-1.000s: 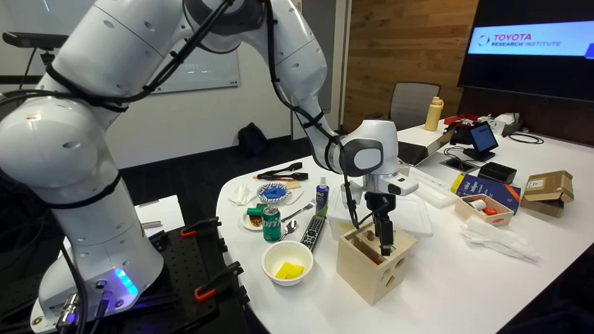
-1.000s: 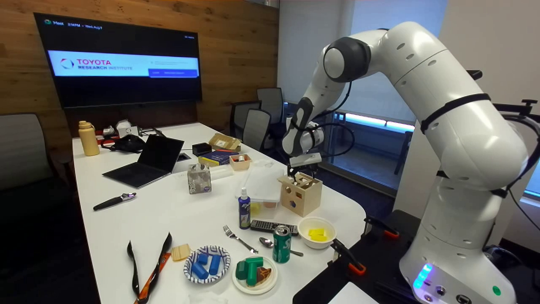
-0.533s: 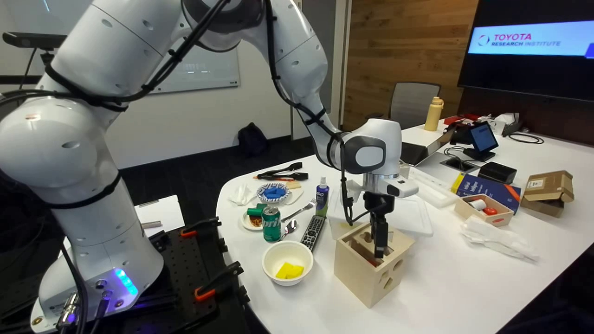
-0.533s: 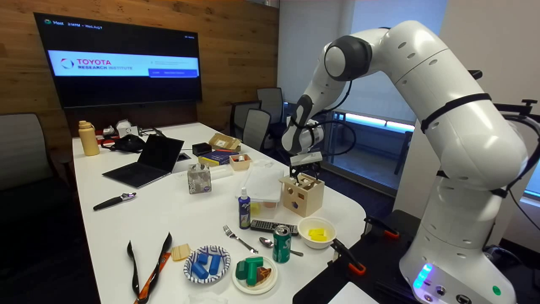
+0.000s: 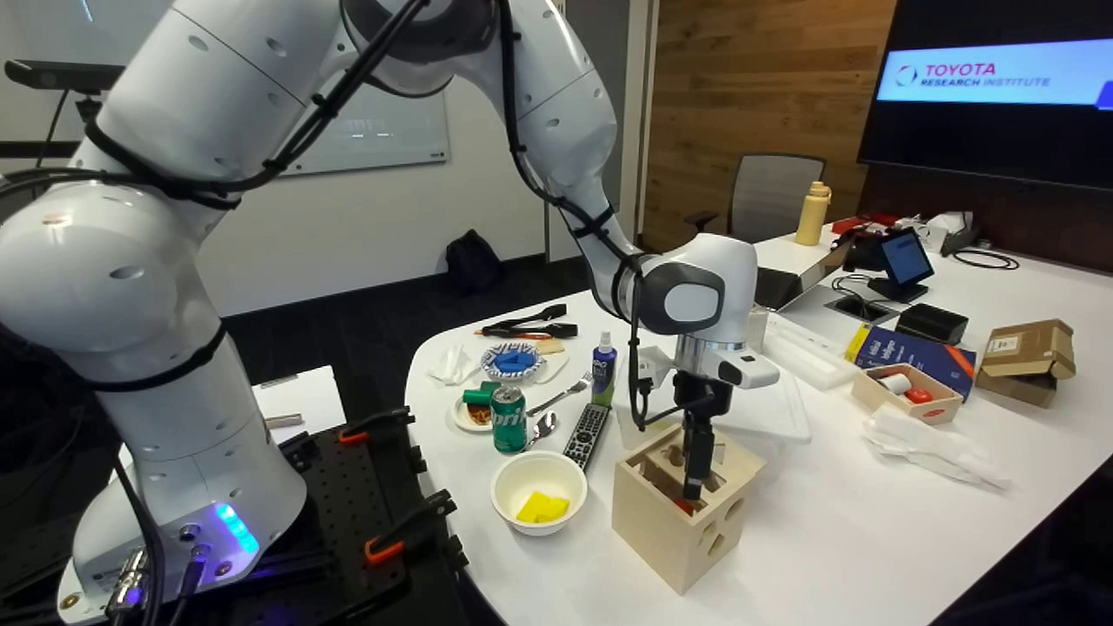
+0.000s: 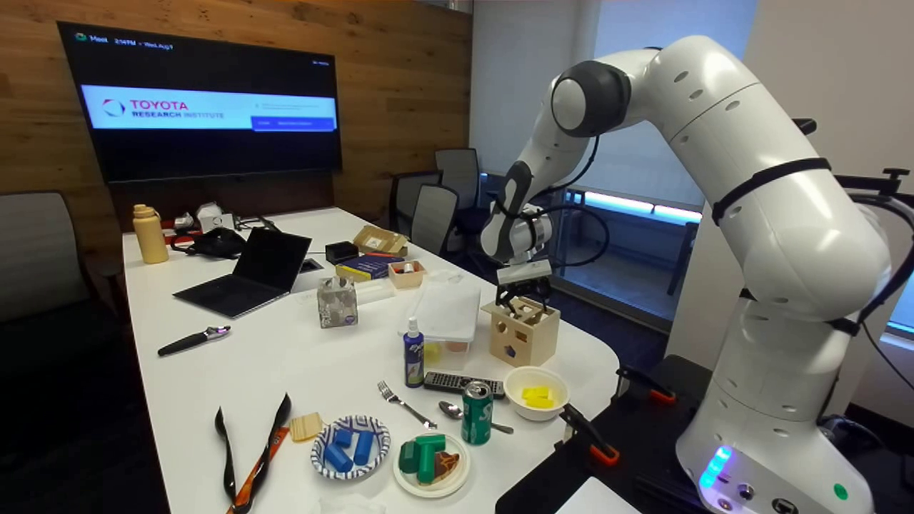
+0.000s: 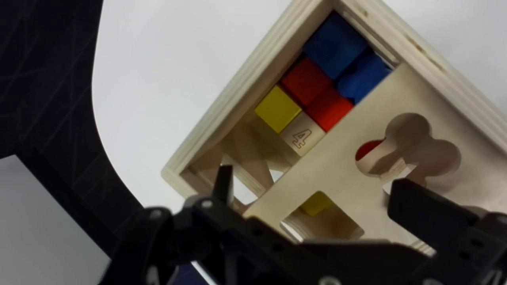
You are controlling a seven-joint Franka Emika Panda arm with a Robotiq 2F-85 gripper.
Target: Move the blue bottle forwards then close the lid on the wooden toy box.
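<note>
Wrist view: clover-cut wooden lid (image 7: 340, 172) partly covers box (image 7: 237, 91).

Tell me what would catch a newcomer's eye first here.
Probably the large white robot arm, arching over the table with its open gripper at the top of the wooden toy box. Next, the wrist view shows red, blue and yellow blocks inside it, past the partly open lid. In both exterior views, a lit screen stands out against the wooden wall.

In an exterior view, the white arm (image 5: 235, 87) has black cables (image 5: 348, 85), black fingers (image 5: 699, 452) and, lower left, blue lights (image 5: 236, 528).
</note>
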